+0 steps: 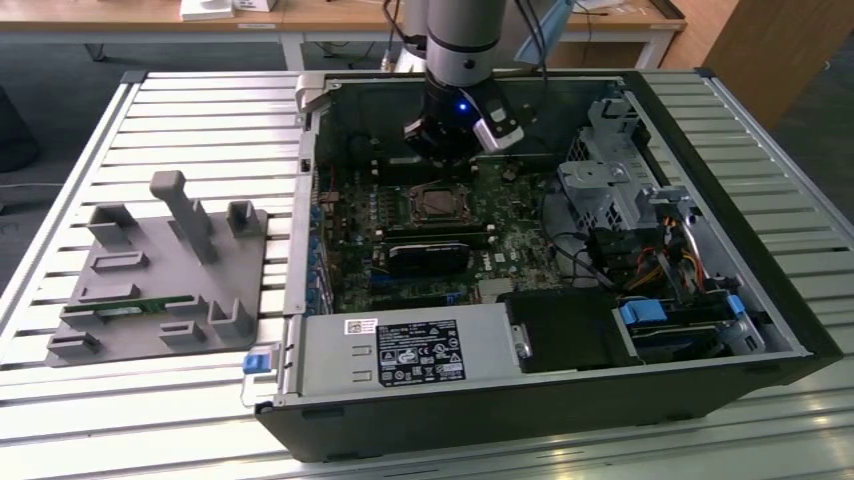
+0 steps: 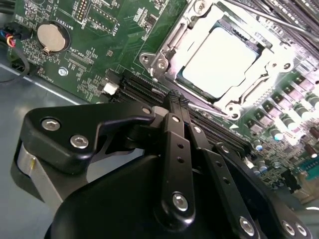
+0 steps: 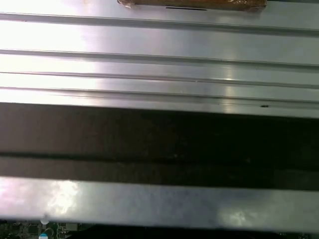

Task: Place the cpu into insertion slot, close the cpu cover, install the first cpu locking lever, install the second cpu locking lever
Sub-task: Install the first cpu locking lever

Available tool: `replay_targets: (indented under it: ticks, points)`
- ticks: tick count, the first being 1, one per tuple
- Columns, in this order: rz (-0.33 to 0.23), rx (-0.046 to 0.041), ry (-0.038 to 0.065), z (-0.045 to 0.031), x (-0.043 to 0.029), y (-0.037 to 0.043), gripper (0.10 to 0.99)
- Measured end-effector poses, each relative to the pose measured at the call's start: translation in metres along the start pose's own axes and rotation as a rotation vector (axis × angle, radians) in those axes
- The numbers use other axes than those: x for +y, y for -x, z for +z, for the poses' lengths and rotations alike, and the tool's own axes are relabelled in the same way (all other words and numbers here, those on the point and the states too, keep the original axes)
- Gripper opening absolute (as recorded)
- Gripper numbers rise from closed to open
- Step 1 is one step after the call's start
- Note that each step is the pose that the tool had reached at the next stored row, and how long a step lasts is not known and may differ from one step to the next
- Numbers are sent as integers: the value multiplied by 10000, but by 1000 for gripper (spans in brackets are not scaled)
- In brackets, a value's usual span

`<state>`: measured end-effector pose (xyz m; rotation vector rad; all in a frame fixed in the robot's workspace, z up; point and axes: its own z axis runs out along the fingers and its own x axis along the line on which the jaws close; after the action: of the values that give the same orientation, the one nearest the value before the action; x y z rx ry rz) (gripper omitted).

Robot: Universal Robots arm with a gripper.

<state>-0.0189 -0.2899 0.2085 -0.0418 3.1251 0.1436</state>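
In the second wrist view the gripper (image 2: 175,99), fingers pressed together and holding nothing, hangs just beside the insertion slot (image 2: 222,59), where the cpu (image 2: 219,62) already lies seated beneath the closed cpu cover (image 2: 164,59).

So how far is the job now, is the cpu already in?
The cpu lies in the slot, and the cover looks closed over it. The gripper is shut and empty, beside the cover's edge. The levers seem left: a thin rod stands clear of the board, but I cannot tell if either is latched.
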Motion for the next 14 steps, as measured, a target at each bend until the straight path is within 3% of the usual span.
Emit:
replay_targets:
  ticks: [8, 14]
  points:
    - [-2, 2, -50, 67, -6, 13, 118]
    - [0, 0, -70, 72, -7, 14, 118]
